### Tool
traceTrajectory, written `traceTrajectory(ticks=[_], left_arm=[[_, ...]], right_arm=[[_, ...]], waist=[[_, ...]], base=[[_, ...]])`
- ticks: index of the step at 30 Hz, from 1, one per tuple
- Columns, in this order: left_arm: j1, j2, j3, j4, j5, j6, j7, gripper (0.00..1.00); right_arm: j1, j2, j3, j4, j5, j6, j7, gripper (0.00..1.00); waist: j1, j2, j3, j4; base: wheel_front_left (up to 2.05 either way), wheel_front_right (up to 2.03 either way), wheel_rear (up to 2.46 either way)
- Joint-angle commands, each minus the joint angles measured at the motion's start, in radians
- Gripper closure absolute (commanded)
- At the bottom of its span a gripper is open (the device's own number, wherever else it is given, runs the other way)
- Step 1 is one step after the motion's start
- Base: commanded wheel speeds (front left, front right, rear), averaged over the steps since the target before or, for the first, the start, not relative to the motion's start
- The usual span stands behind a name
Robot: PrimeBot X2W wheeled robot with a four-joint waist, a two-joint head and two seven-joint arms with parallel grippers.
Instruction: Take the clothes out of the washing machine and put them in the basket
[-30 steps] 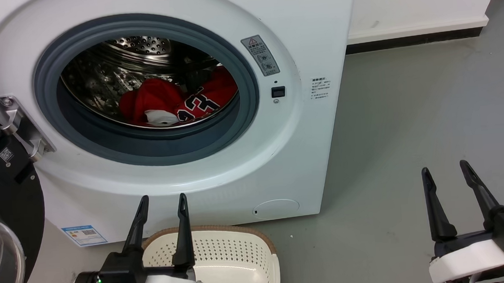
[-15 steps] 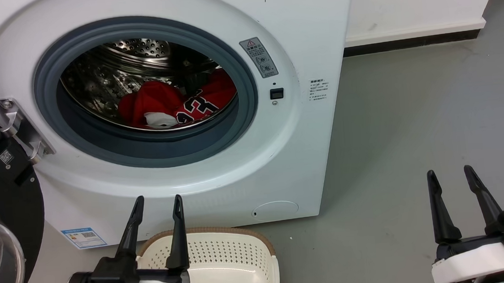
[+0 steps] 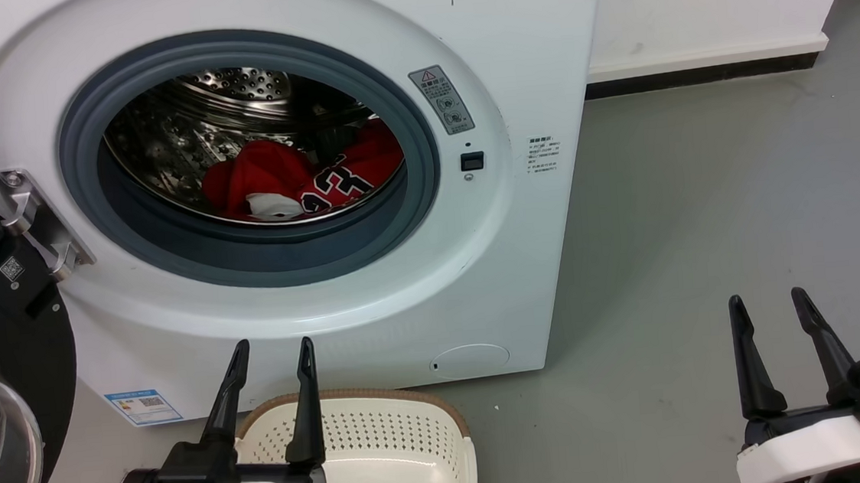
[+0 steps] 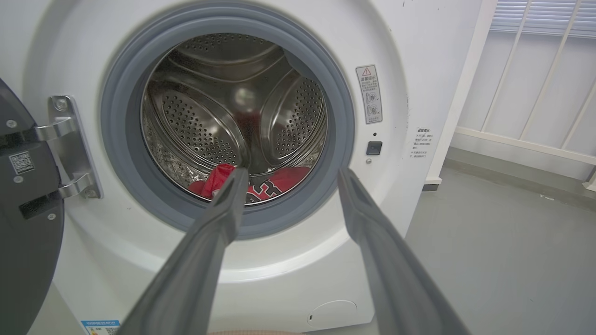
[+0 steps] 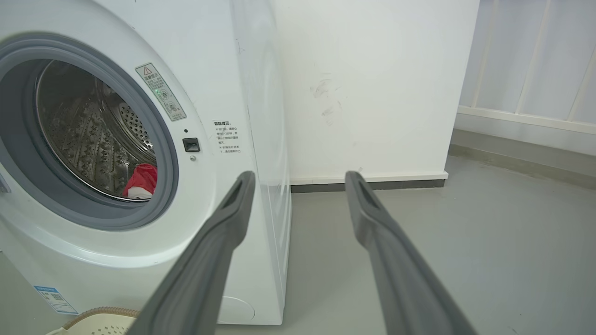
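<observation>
Head view: clothes (image 3: 295,179) in washing machine (image 3: 524,265), beyond left pincer (image 3: 274,346).

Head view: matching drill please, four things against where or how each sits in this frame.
Things:
1. red jersey
2. laundry basket
3. washer door
4. right gripper

Places or states:
A. open, above the grey floor, to the right of the washing machine
B. lying in the steel drum
C. swung open at the left
D. on the floor right in front of the machine

Pairs: 1-B, 2-D, 3-C, 4-A
</observation>
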Motion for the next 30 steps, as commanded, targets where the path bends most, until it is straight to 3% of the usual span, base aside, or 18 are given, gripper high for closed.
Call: traceTrajectory(ticks=[1,7,10,16,22,26,28,30], left_arm=[[0.008,-0.002,-0.001,-0.001,0.005,0.004,-0.003,0.0],[0.005,-0.002,0.008,0.01,0.014,0.017,-0.003,0.0],[-0.029,0.007,-0.029,0.029,0.071,-0.019,-0.003,0.0],[-0.153,0.021,0.04,0.042,0.065,-0.035,-0.003,0.0],[-0.407,0.129,0.1,0.147,0.086,-0.053,-0.003,0.0],[-0.609,0.224,0.124,0.287,0.086,-0.059,0.007,0.0],[-0.734,0.279,0.139,0.363,0.075,-0.062,0.053,0.0],[-0.891,0.335,0.147,0.45,0.05,-0.065,0.174,0.0]], right_arm=[[-0.006,0.001,0.0,-0.001,0.002,-0.001,-0.002,0.0],[-0.015,0.001,0.006,-0.012,0.01,-0.001,-0.002,0.0],[-0.033,0.001,0.009,-0.019,0.012,-0.001,-0.002,0.0],[-0.093,0.001,0.015,-0.042,0.034,-0.001,-0.002,0.0],[-0.161,0.002,0.046,-0.057,0.065,-0.001,-0.002,0.0],[-0.189,0.002,0.059,-0.062,0.086,-0.001,-0.002,0.0],[-0.204,0.002,0.067,-0.063,0.097,-0.001,-0.002,0.0],[-0.219,0.002,0.071,-0.065,0.127,-0.001,-0.002,0.0]], waist=[[0.0,0.0,0.002,-0.001],[0.0,0.0,0.036,-0.02],[0.0,0.0,0.086,-0.037],[0.0,0.0,0.251,-0.087],[0.0,0.0,0.434,-0.14],[0.0,0.0,0.527,-0.173],[0.0,0.0,0.568,-0.193],[0.0,0.0,0.615,-0.222]], base=[[0.0,0.0,0.0],[0.0,0.0,0.0],[0.0,0.0,0.0],[0.0,0.0,0.0],[0.0,0.0,0.0],[0.0,0.0,0.0],[0.0,0.0,0.0],[0.0,0.0,0.0]])
